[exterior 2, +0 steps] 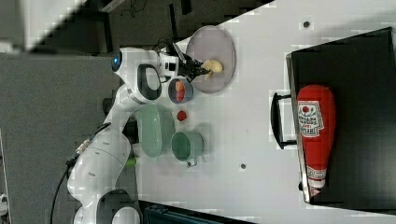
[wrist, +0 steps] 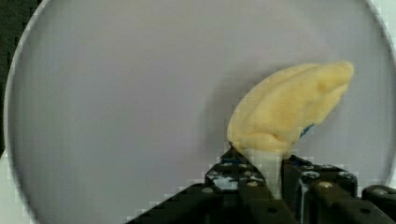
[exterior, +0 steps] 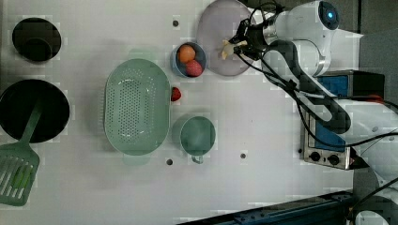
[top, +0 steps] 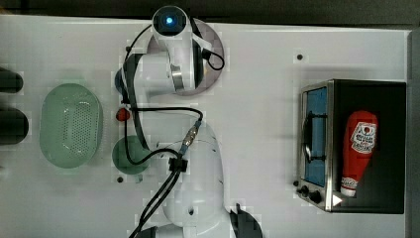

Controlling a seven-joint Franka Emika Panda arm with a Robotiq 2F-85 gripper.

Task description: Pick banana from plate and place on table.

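Gripper (wrist: 273,175) clamps soft banana (wrist: 287,112).
Black fingers pinch its pale stem over the smooth, round mauve plate (wrist: 116,93).

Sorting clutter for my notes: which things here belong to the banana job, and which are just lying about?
Job: banana, plate, table, tool gripping the banana.
Lying about: colander, fruit bowl, green cup, toaster oven, ketchup bottle, spatula.

**Colours around the jaws**

Between the black jaws sits the pale yellow-cream banana (wrist: 285,116), its pinched end whitish. Beyond them spreads the plain mauve-grey plate (wrist: 116,93). Beside it the dark blue bowl (exterior: 177,63) holds orange and red fruits.
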